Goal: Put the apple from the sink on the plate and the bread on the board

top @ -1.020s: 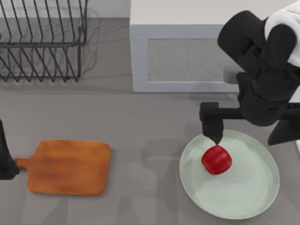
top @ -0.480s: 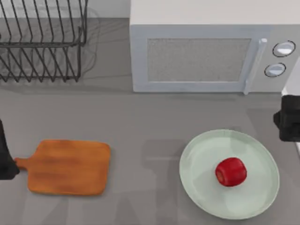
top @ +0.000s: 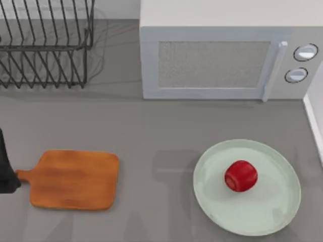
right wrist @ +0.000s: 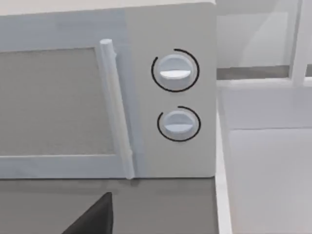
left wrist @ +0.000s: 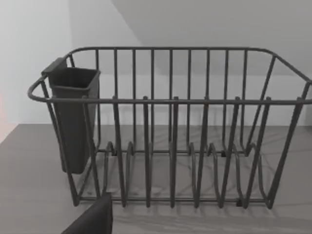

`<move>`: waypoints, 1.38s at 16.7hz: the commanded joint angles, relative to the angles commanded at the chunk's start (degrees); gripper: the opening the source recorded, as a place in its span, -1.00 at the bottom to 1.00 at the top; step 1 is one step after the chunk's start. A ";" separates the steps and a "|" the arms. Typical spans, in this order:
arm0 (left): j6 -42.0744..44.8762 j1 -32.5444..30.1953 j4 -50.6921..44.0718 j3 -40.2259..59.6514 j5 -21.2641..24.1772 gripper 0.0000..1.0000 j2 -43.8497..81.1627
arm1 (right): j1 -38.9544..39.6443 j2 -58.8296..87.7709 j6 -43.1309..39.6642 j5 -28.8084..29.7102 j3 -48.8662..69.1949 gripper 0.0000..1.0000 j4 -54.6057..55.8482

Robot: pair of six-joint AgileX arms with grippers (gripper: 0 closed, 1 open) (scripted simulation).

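Note:
The red apple (top: pixel 241 175) lies free on the pale green plate (top: pixel 262 212), a little left of the plate's middle, at the front right of the table. The orange-brown board (top: pixel 75 180) lies bare at the front left, handle pointing left. A dark part of my left arm (top: pixel 5 171) stands at the table's left edge beside that handle. A dark piece of my left gripper (left wrist: pixel 92 219) shows in the left wrist view, and a dark piece of my right gripper (right wrist: pixel 92 217) in the right wrist view. The bread is out of view.
A white microwave (top: pixel 227 55) stands at the back, its handle (right wrist: pixel 117 107) and two knobs facing the right wrist camera. A wire dish rack (top: pixel 45 45) with a dark cup (left wrist: pixel 73 117) sits at the back left. The white sink rim (top: pixel 314 126) runs along the right edge.
My right arm has let go of the apple and drawn back off the right side of the top view. The apple rolled right on the plate, then slightly back left.

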 joint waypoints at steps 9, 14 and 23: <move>0.00 0.00 0.00 0.00 0.00 1.00 0.00 | -5.12 -11.38 -5.25 0.00 -11.06 1.00 10.39; 0.94 0.67 -2.45 3.37 -0.07 1.00 3.55 | -5.12 -11.38 -5.25 0.00 -11.06 1.00 10.39; 9.29 5.85 -24.80 33.79 0.08 1.00 45.43 | -5.12 -11.38 -5.25 0.00 -11.06 1.00 10.39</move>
